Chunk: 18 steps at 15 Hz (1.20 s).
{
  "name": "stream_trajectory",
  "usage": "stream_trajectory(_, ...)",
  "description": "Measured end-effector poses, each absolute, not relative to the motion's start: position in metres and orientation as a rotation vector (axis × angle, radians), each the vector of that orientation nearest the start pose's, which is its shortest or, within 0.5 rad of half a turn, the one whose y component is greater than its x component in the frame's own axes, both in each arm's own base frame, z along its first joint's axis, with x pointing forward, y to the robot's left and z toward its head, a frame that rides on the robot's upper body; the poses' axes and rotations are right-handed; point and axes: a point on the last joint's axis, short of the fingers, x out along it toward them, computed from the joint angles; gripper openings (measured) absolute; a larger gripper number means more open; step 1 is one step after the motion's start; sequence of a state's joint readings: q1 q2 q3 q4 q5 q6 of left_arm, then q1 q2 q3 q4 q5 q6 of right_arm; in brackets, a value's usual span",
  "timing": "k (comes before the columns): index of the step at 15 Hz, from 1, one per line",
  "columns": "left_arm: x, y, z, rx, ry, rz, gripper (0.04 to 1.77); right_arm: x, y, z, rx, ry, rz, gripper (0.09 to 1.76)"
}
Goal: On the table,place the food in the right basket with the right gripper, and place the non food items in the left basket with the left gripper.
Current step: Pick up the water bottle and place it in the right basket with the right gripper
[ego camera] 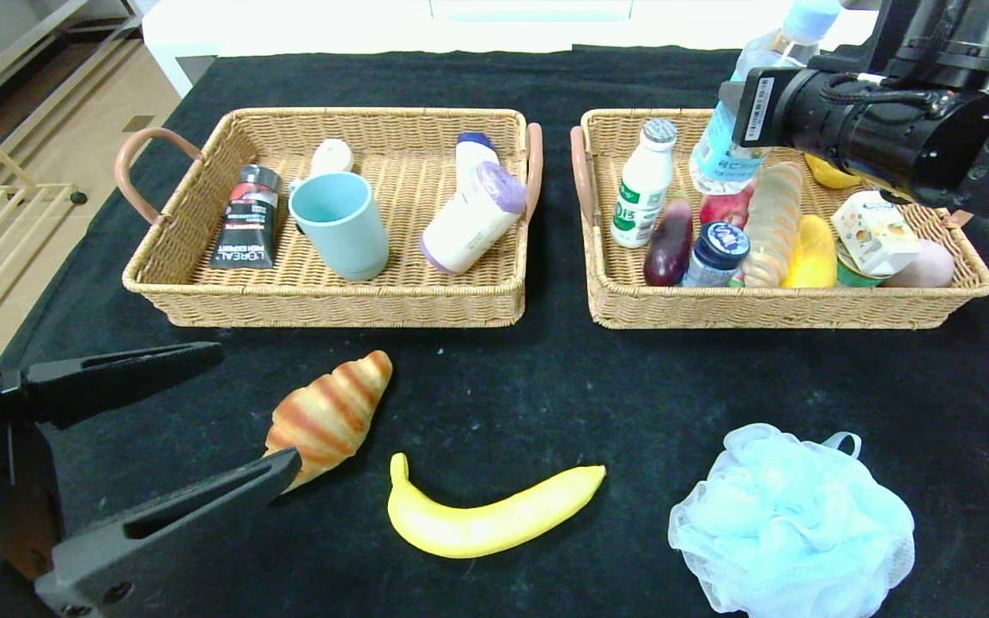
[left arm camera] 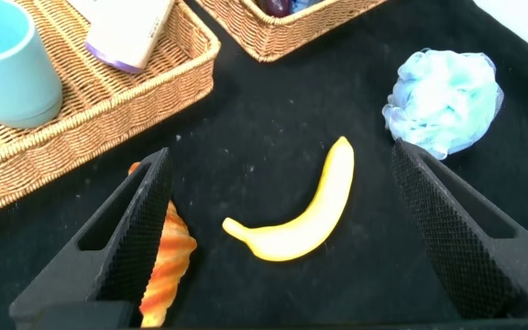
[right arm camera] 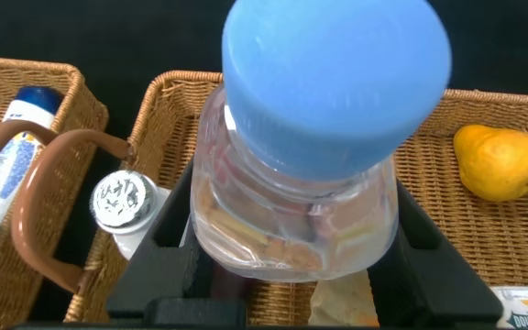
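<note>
Water bottle (ego camera: 739, 120), clear ribbed plastic with a pale blue cap, hangs tilted over the far part of the right wicker basket (ego camera: 803, 305), clamped in the right tool (ego camera: 739, 107); below it the basket is crowded with a white drink bottle (ego camera: 645, 184), a dark purple eggplant (ego camera: 669, 245), a blue-lidded jar (ego camera: 715, 253), a ridged bread loaf (ego camera: 773, 223) and a small carton (ego camera: 876, 232). From the head view the left wicker basket (ego camera: 323, 300) holds a black tube (ego camera: 247, 219), a smooth teal cup (ego camera: 342, 225) and a white bottle with a lilac cap (ego camera: 470, 221) lying on its side. On the black cloth worktop (ego camera: 546, 386) lie a glossy croissant (ego camera: 331, 412), a curved yellow banana (ego camera: 486, 515) and a frothy pale blue mesh bath pouf (ego camera: 791, 524). The left tool (ego camera: 203, 421) hovers at the near left with its black fingers spread wide, gripping nothing, one tip just beside the croissant. The left wrist view shows those ribbed fingers (left arm camera: 136, 238) wide apart, with the banana (left arm camera: 305, 215) between them, the croissant (left arm camera: 165, 266) beside one finger and the pouf (left arm camera: 445, 99) farther off. The right wrist view looks along the bottle (right arm camera: 305, 183), its round blue cap (right arm camera: 337, 78) nearest, its clear body pinched between black fingers (right arm camera: 168, 247); beyond it sit the white bottle's silver cap (right arm camera: 122, 197) and a yellow lemon-like fruit (right arm camera: 502, 160) on the weave.
</note>
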<state>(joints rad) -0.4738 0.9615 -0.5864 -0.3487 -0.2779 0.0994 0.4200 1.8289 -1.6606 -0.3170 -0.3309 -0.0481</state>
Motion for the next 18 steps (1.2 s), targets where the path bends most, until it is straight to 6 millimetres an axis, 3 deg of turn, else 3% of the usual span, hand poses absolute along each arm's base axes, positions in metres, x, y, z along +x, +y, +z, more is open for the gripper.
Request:
stream_trajectory(4,0.104,-0.060,0.250,0.097,-0.013,-0.752,1.72,0.350,0.141,0.343,0.031,-0.162,0.089,0.97)
stream_trajectory(9,0.103,-0.060,0.250,0.098,-0.017,-0.753,1.72,0.358,0.142,0.335,0.027,-0.146,0.082,0.98)
stream_trajectory(13,0.103,-0.060,0.251,0.097,-0.019,-0.753,1.72,0.360,0.141,0.332,0.028,-0.137,0.073,1.30)
stream_trajectory(18,0.103,-0.060,0.251,0.098,-0.019,-0.753,1.72,0.357,0.142,0.327,0.018,-0.111,0.078,1.49)
